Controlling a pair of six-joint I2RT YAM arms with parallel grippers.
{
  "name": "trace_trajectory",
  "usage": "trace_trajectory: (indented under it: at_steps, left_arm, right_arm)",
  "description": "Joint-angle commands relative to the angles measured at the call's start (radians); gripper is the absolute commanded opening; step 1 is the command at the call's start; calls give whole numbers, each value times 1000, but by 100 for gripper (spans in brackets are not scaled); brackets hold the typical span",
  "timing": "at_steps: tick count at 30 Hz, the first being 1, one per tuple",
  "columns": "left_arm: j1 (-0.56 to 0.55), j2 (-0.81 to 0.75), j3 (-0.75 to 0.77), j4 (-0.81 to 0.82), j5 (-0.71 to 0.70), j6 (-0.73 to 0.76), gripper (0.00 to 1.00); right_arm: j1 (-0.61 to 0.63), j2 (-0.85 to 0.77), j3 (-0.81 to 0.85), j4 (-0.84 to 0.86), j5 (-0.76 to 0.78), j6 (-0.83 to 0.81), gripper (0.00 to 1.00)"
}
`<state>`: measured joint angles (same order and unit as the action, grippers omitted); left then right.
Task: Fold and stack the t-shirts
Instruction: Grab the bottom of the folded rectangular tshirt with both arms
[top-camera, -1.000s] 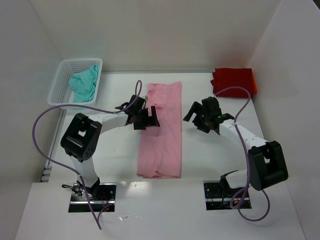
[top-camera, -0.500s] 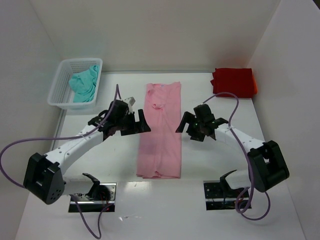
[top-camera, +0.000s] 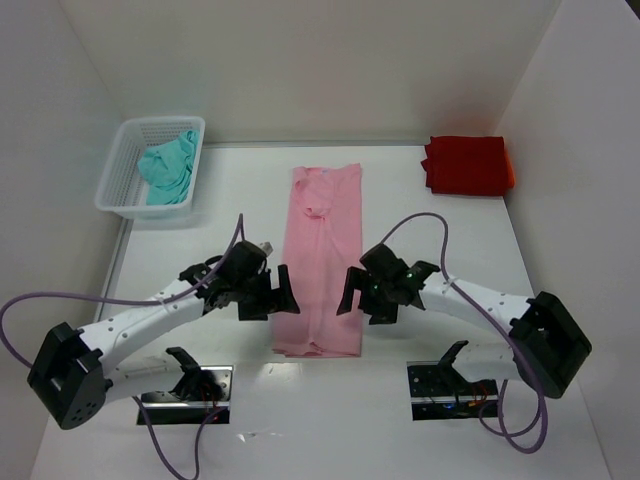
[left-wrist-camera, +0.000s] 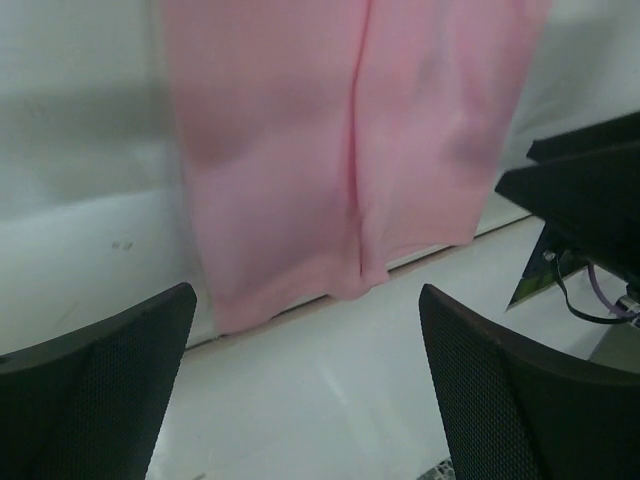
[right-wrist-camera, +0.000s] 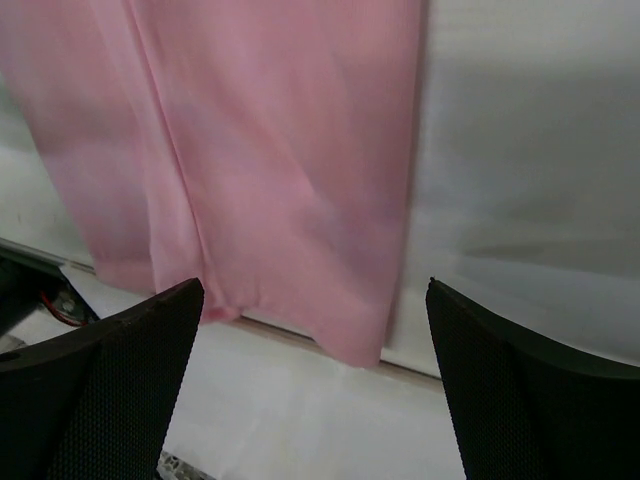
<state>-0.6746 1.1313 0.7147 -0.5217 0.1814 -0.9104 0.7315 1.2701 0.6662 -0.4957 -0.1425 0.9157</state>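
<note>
A light pink cloth t-shirt (top-camera: 323, 245), folded into a long strip, reaches the near edge of the white table (top-camera: 450, 230). The left gripper (top-camera: 284, 295) and right gripper (top-camera: 348, 292) flank it, fingers released and empty.

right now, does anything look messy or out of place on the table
Only the teal t-shirt stands out: it lies crumpled in the white basket at the far left. The pink t-shirt lies flat in a long strip with a small pucker near its far end; the red t-shirt sits folded at the far right.
</note>
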Motion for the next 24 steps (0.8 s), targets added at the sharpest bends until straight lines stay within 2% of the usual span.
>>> trace_trajectory:
  at_steps: [1, 12, 18, 23, 24]
  left_arm:
    - [-35, -41, -50, -49, -22, -122, 100]
    - [-169, 13, -84, -74, -60, -209, 100]
    - [-169, 59, -118, -49, -82, -219, 94]
    - [-169, 88, -138, -15, -82, -228, 90]
    - [-169, 88, -147, -15, -82, -237, 90]
  right_arm:
    - [83, -73, -46, -67, 1, 112, 97]
    - [195, -147, -161, -80, -37, 229, 92]
    - [195, -184, -189, -12, -37, 276, 85]
    - [195, -120, -189, 14, -23, 264, 81]
    - [195, -120, -179, 14, -23, 252, 77]
